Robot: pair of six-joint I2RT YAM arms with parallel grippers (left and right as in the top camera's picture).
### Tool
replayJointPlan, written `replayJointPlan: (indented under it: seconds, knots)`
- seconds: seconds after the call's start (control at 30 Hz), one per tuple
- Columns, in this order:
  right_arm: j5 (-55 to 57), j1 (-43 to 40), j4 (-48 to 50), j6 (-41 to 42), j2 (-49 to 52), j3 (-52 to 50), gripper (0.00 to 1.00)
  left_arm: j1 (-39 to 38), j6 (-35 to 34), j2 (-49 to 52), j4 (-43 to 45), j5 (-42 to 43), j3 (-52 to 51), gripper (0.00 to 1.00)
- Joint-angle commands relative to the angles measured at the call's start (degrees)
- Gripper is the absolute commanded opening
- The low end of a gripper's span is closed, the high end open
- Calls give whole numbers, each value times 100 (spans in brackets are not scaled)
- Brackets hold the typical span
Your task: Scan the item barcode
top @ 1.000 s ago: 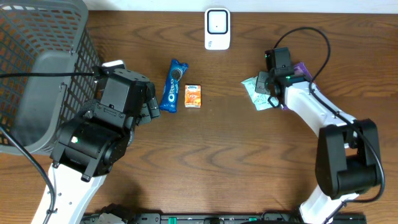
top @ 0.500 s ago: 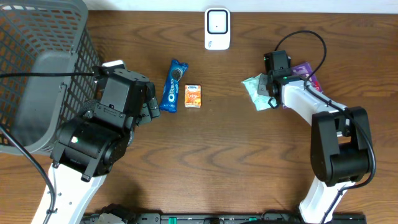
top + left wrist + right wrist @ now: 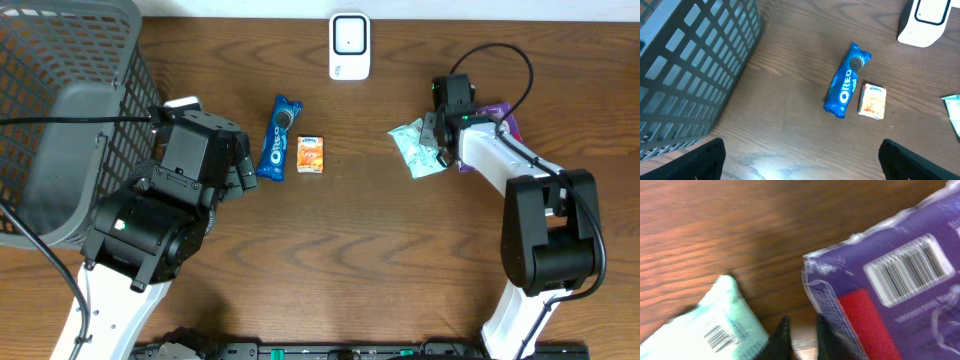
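Overhead: white rounded plastic barcode scanner at the far edge of a brown wood-grain table. Grey plastic lattice basket, far left of the scanner. Blue glossy Oreo biscuit packet, long and crimped at the ends, lying flat near-left of the scanner. Small orange cardboard carton nearer the scanner's line, lying flat. Mint-green crinkled film pouch, near-right of the scanner. Purple glossy film packet, further right of the scanner, partly under the right arm. Left gripper high, aimed towards the scanner's side. Right gripper pitched down between pouch and purple packet.

Left wrist: left gripper spread wide, empty, Oreo packet and carton ahead of it.

Right wrist: right gripper parted by a sliver, nothing clamped, tips at the table. Purple packet barcode-up, touching one tip.
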Motion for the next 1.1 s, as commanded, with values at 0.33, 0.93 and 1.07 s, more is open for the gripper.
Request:
replayJointPlan:
  seconds: [0.33,0.93,1.07]
  knots:
    - [-1298,-101,-1045,-505,31,17,35,35,59,-7,-15,-59,31,98]
    - [-1919,-94,-1700,-621,-210,299,35,35,59,-7,-15,-59,31,98]
    - [-1921,-90,-1775,-721,-479,330,41,35,59,-7,-15,-59,31,98]
